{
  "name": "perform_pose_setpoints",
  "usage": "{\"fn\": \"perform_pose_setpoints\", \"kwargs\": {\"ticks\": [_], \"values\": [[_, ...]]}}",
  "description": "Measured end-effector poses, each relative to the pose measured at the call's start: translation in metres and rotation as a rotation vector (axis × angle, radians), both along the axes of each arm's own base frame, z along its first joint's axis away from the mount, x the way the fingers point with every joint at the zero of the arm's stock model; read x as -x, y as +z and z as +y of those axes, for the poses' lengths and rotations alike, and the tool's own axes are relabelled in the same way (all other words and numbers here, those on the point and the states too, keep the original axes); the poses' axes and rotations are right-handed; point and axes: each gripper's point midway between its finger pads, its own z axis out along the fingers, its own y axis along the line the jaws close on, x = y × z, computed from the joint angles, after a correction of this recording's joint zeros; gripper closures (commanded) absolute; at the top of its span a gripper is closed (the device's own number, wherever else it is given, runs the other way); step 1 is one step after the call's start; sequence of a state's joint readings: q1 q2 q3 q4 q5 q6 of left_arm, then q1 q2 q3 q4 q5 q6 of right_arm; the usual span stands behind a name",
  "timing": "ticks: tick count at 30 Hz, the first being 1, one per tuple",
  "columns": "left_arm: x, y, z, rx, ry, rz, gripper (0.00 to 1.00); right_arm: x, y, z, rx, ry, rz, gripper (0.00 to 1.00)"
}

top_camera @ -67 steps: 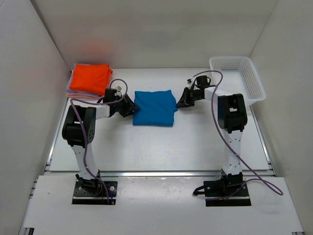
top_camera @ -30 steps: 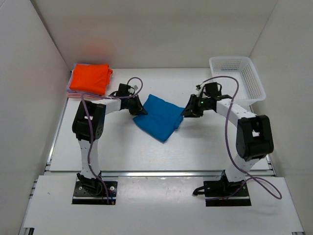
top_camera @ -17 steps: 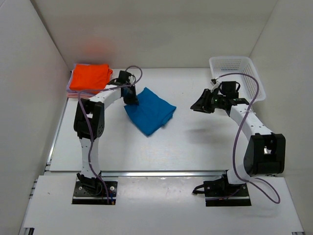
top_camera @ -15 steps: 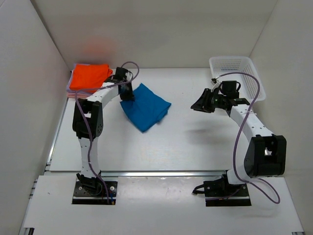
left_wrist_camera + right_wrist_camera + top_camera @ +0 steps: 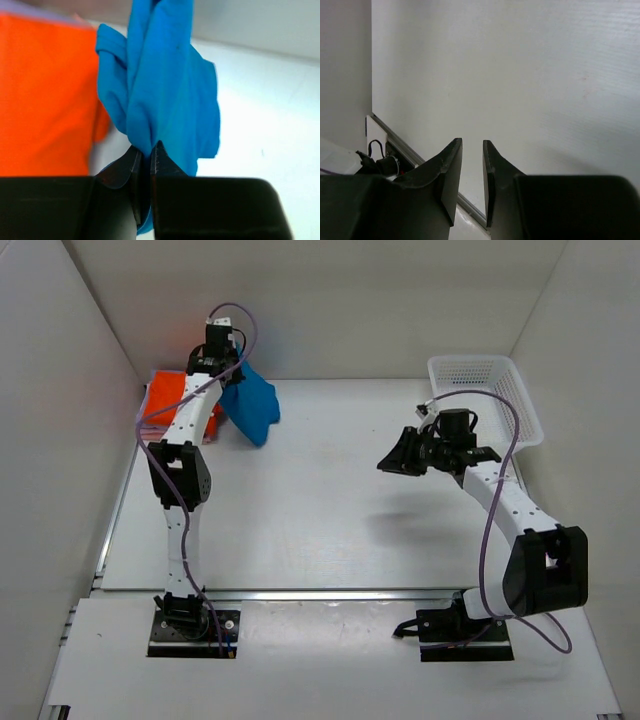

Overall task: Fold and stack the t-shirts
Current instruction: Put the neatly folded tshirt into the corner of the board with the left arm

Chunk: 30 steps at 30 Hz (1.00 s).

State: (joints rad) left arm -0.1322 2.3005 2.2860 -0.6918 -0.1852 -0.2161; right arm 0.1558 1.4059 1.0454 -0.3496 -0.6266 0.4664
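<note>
The bright blue t-shirt (image 5: 250,405) hangs bunched in the air at the back left, pinched at its edge by my left gripper (image 5: 233,378). In the left wrist view the blue t-shirt (image 5: 160,90) dangles from the left gripper (image 5: 146,150), just right of the folded orange t-shirt (image 5: 45,100). That orange t-shirt (image 5: 160,400) tops the stack in the back left corner, with a lavender strip (image 5: 35,7) behind it. My right gripper (image 5: 388,464) hovers over the table's right half. The right gripper (image 5: 472,145) shows a narrow gap with nothing in it.
A white mesh basket (image 5: 500,390) stands at the back right, beside the right arm. White walls close in the table on the left, back and right. The table's metal front rail (image 5: 410,155) shows at the lower left of the right wrist view.
The left arm lifted the blue t-shirt off the table and swung it back left beside the orange stack. The right gripper, which let go a second ago, drew back slightly and narrowed.
</note>
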Motion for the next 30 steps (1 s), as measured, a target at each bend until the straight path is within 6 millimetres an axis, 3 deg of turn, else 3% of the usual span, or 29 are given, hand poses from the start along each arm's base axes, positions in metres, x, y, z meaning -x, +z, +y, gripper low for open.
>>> {"fn": "perform_pose_setpoints", "kwargs": {"ticks": [3, 5, 11, 15, 18, 26, 30], "values": [[-0.023, 0.012, 0.020, 0.003, 0.035, -0.056, 1.00, 0.015, -0.009, 0.008, -0.008, 0.019, 0.030, 0.78], [-0.027, 0.012, 0.038, 0.003, 0.065, -0.062, 1.00, 0.021, -0.013, 0.011, -0.010, 0.025, 0.049, 0.78], [-0.013, -0.005, 0.115, 0.011, 0.176, -0.011, 1.00, 0.021, -0.013, 0.013, -0.017, 0.022, 0.051, 0.79], [-0.008, -0.009, 0.151, 0.027, 0.226, -0.002, 1.00, 0.022, -0.014, 0.019, -0.022, 0.034, 0.053, 0.79], [-0.008, -0.004, 0.158, 0.061, 0.225, -0.014, 1.00, 0.024, -0.017, 0.025, -0.023, 0.047, 0.068, 0.79], [-0.016, 0.021, 0.140, 0.159, 0.186, -0.080, 1.00, 0.025, -0.018, 0.028, -0.027, 0.047, 0.079, 0.79], [-0.015, 0.036, 0.152, 0.188, 0.207, -0.120, 1.00, 0.025, -0.018, 0.027, -0.027, 0.047, 0.080, 0.78]]}}
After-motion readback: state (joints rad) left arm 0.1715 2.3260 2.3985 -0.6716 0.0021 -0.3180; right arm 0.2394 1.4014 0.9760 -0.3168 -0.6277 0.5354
